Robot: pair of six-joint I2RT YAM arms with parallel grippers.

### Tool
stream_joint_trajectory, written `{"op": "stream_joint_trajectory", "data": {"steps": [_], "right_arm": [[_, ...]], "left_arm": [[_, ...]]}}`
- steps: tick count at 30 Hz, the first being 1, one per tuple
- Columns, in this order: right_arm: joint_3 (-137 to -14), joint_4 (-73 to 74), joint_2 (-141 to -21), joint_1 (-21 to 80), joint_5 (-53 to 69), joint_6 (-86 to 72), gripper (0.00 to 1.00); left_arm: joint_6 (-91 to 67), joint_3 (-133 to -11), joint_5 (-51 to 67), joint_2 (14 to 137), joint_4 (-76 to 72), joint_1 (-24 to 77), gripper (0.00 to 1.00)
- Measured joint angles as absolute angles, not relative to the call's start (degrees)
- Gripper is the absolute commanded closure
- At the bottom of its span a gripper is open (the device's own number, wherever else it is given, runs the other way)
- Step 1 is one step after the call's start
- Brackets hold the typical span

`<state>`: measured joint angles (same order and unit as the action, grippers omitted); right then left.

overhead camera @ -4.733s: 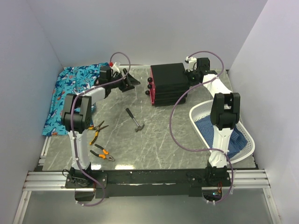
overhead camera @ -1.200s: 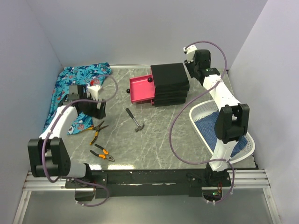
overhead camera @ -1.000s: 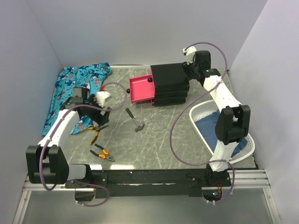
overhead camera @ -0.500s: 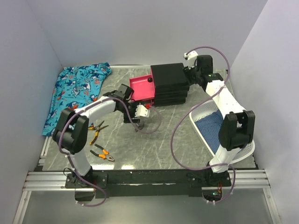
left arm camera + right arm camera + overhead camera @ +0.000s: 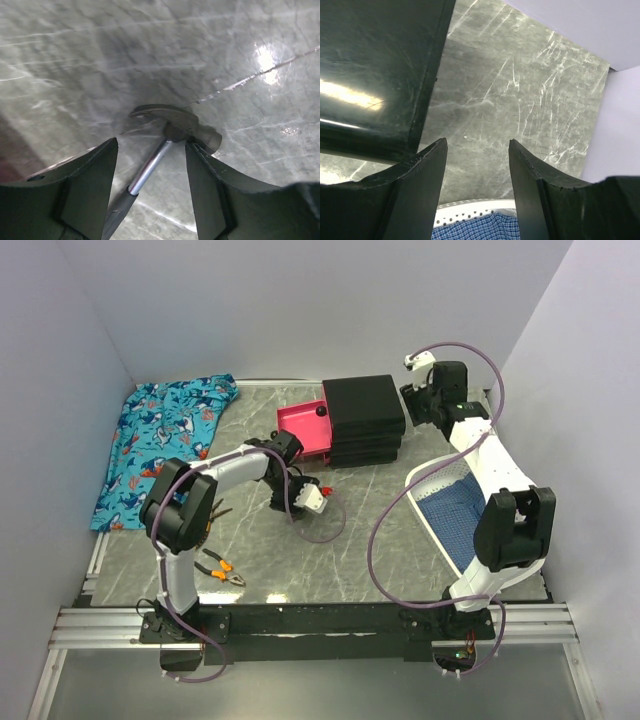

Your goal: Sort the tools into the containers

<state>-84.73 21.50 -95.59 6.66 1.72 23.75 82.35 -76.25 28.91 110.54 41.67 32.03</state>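
From above you are seeing nothing of the hammer (image 5: 171, 126), since the left gripper (image 5: 293, 502) is covering it. At the wrist, its handle is running off the bottom edge between the jaws. The left arm (image 5: 225, 468) is also hiding part of one pair of pliers (image 5: 213, 517).

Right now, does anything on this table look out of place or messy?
Nothing looks spilled or broken. The shark-print cloth lies rumpled in the far left corner, and a white basket holding a blue checked cloth sits at the right edge; neither fits a tool sort. One pink drawer stands open.
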Motion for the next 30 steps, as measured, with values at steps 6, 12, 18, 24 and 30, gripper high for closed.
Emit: {"op": "stream_joint_trajectory", "data": {"steps": [6, 12, 18, 24, 30], "right_arm": [[-84.7, 21.5, -95.6, 6.2, 2.1, 23.4, 0.40], [-84.7, 21.5, -95.6, 6.1, 2.5, 23.2, 0.40], [-84.7, 21.6, -95.6, 5.9, 2.6, 23.0, 0.40], [-84.7, 21.6, -95.6, 5.8, 2.6, 22.8, 0.40], [-84.8, 21.7, -95.6, 5.8, 2.7, 22.0, 0.40]], "left_arm": [[83.3, -77.3, 28.2, 112.2, 43.5, 32.1, 0.68], [83.3, -79.2, 28.2, 113.4, 46.4, 32.6, 0.99], [79.8, -76.3, 29.3, 109.4, 50.0, 31.9, 0.99], [67.4, -74.1, 34.4, 94.8, 49.9, 27.0, 0.99], [40.1, -85.7, 37.8, 93.2, 36.1, 17.6, 0.99]]}}
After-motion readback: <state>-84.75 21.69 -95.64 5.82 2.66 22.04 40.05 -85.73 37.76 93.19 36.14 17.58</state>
